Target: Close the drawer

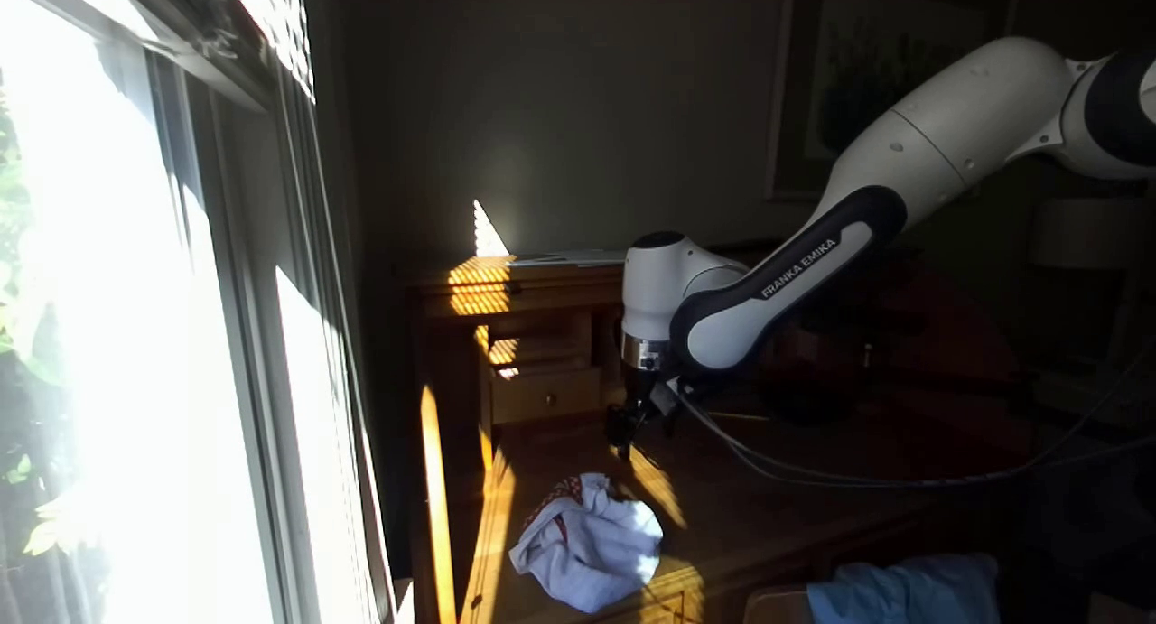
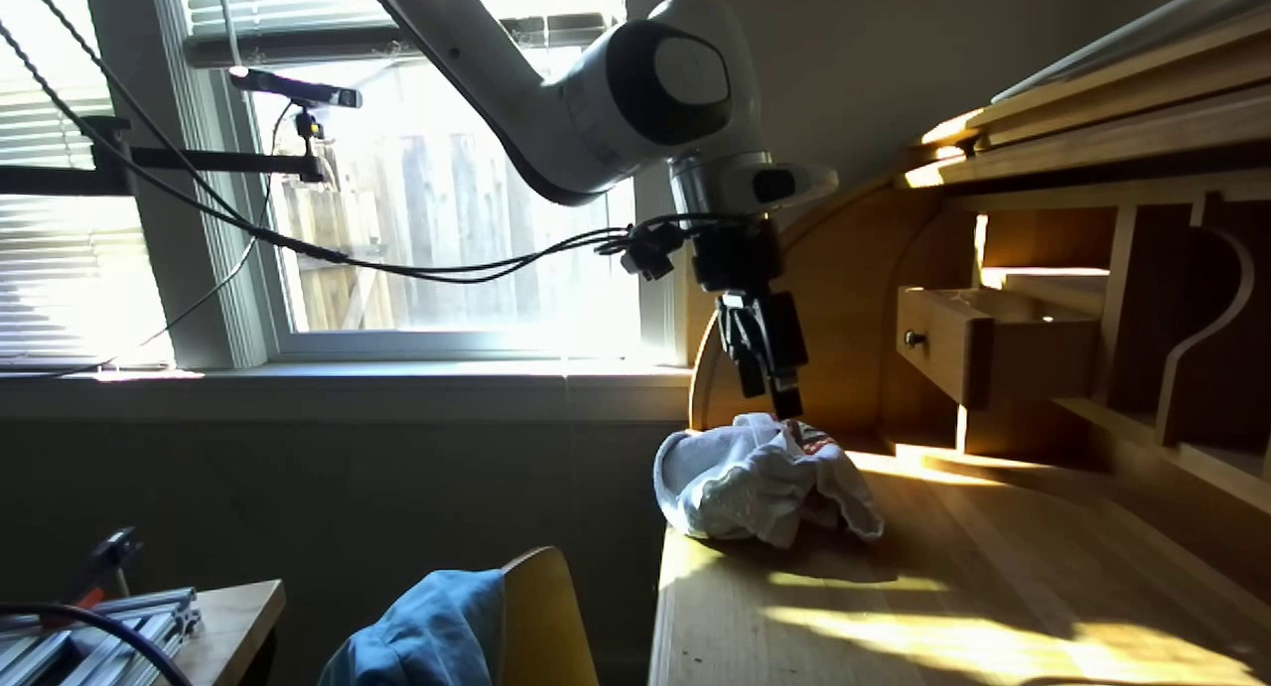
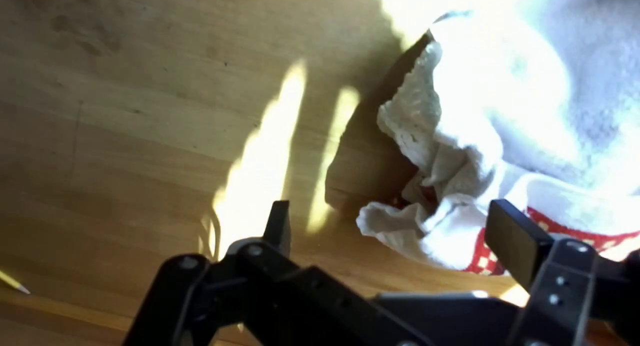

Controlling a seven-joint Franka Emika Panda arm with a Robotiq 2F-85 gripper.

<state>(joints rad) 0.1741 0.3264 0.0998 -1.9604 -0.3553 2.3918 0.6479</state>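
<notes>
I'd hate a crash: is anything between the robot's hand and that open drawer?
Nothing visible: in both exterior views, the gap between hand and drawer looks open. The crumpled cloth lies lower, on the desktop.

In an exterior view I faced the wall (image 1: 560, 109) across the desk (image 1: 731, 516), the window (image 1: 135, 353) filling frame left. From nearer, in an exterior view, I looked low along the desk toward the window, a bar-shaped camera (image 2: 296, 87) mounted upper left. Both exterior views shared arm (image 1: 984, 109), drawer (image 2: 953, 348) and cloth (image 2: 765, 482). My wrist view looked closely down, cloth at right.
</notes>
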